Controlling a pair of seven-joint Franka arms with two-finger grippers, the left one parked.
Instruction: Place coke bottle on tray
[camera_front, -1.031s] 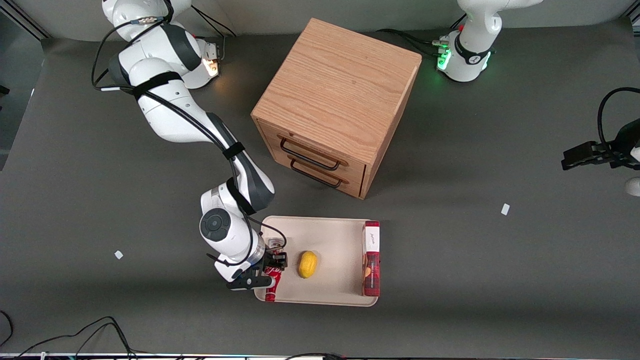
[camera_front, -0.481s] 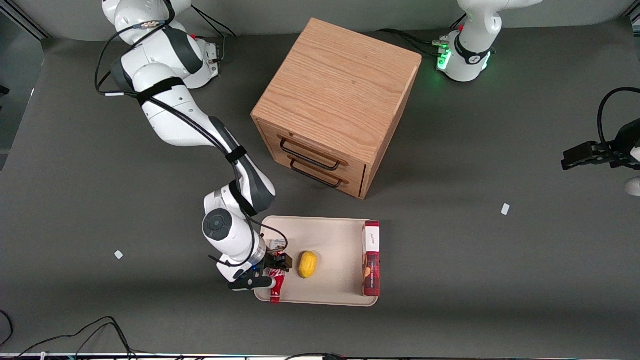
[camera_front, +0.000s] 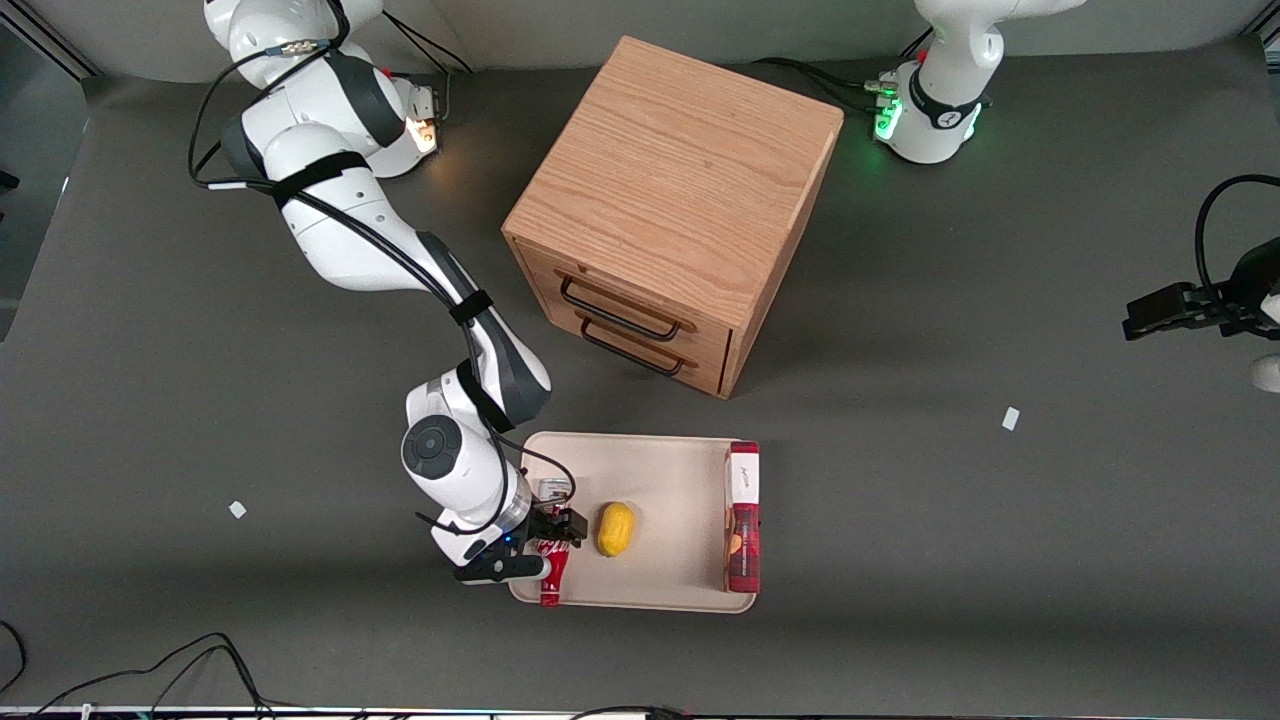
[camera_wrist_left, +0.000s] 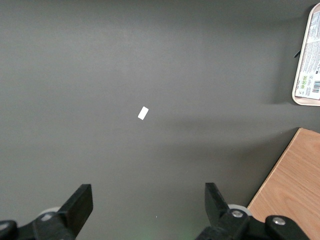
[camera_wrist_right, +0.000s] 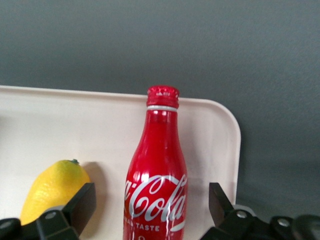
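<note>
The coke bottle (camera_front: 552, 578) (camera_wrist_right: 157, 170), red with white script, lies flat on the beige tray (camera_front: 670, 470) (camera_wrist_right: 100, 120). It lies along the tray's rim toward the working arm's end, with its cap pointing at the front camera. My right gripper (camera_front: 535, 548) (camera_wrist_right: 151, 199) hovers over the bottle's body and is open. One black finger (camera_wrist_right: 82, 202) stands clear on each side of the bottle, with tray showing in both gaps. The arm's wrist hides the bottle's middle in the front view.
A yellow lemon (camera_front: 616, 528) (camera_wrist_right: 52, 190) lies on the tray beside the bottle. A long red box (camera_front: 743, 520) lies along the tray's rim toward the parked arm. The wooden drawer cabinet (camera_front: 670, 210) stands farther from the front camera than the tray. Two white scraps (camera_front: 237, 509) lie on the dark table.
The gripper and the bottle shifted slightly toward the lemon a second ago. Over the last half second they have hardly moved.
</note>
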